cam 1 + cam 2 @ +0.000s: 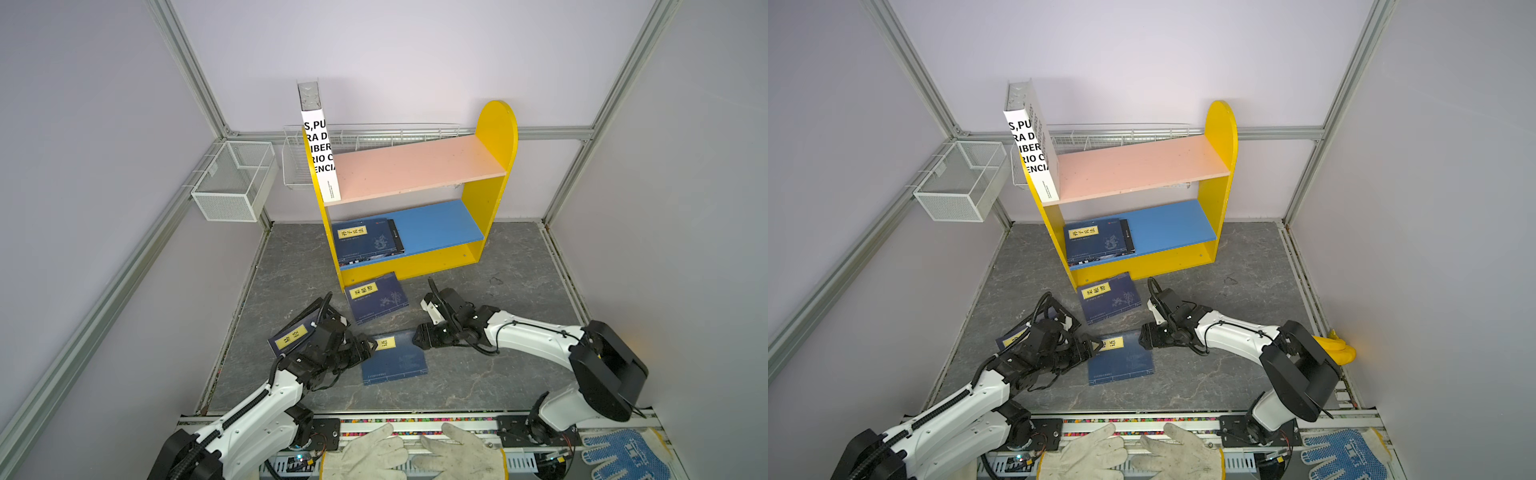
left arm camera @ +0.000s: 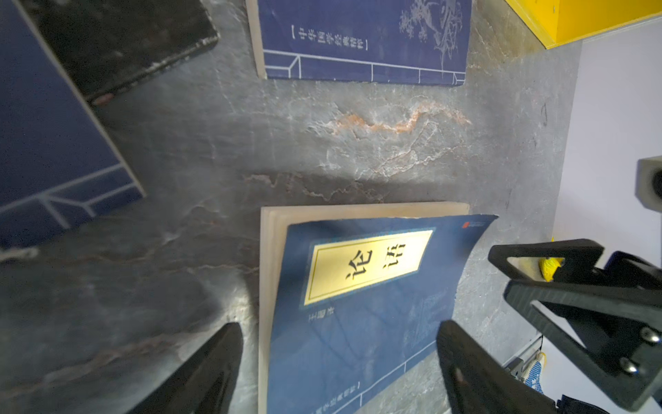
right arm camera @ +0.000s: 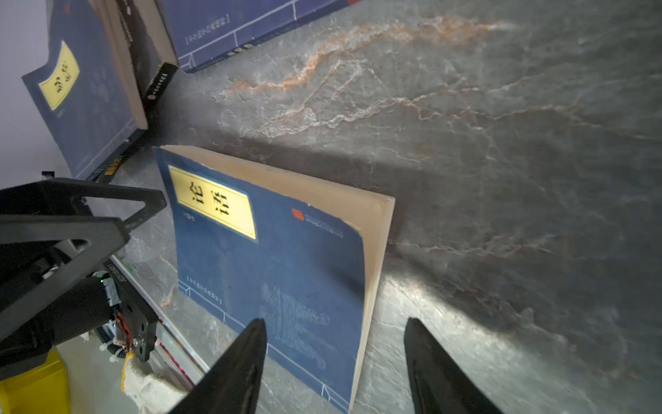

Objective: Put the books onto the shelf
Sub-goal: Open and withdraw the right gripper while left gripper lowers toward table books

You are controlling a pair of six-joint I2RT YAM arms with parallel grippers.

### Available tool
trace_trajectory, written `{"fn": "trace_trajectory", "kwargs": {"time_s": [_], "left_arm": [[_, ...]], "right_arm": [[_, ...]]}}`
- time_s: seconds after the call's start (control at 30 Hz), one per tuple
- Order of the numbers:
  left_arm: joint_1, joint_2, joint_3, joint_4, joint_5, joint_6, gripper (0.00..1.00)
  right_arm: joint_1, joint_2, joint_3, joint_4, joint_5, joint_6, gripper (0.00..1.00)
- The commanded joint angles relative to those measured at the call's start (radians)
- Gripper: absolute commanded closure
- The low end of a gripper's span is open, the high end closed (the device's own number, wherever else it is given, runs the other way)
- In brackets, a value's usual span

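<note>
The navy book [image 1: 395, 361] lies flat on the table [image 1: 478, 374], well short of the shelf [image 1: 494, 137]. The left gripper [image 2: 338, 324] and right gripper [image 3: 335, 319] flank it with jaws apart, holding nothing. Recommendation: pinch the full page block at an edge, not the curling cover [image 2: 476, 229] alone.

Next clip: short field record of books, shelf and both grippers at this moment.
shelf: yellow-sided two-tier wooden shelf
pink upper board: large white book with bold black lettering, upright, left end
blue lower board: navy book with yellow label lying on a black book
grey tabletop: navy book by shelf foot; middle navy book; navy book under left arm, second black book beside it
left gripper: open, at middle navy book's edge
right gripper: open, at its opposite edge
</note>
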Motion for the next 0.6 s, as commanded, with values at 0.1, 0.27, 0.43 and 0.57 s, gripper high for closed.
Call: {"fn": "trace_trajectory", "kwargs": {"time_s": [0.1,0.27,0.43,0.57], "left_arm": [[-0.006,0.061,0.000,0.133,-0.006,-0.027,0.19],[-0.007,0.040,0.000,0.195,0.022,-0.030,0.26],[-0.007,0.017,-0.024,0.295,0.084,-0.026,0.34],[-0.007,0.004,-0.030,0.329,0.112,-0.018,0.41]], "right_arm": [[0.011,0.067,0.012,0.024,0.001,0.004,0.51],[0.015,0.118,0.021,0.027,0.001,-0.007,0.63],[0.015,0.177,0.078,0.044,-0.035,-0.020,0.67],[0.017,0.197,0.100,0.027,-0.034,-0.036,0.67]]}}
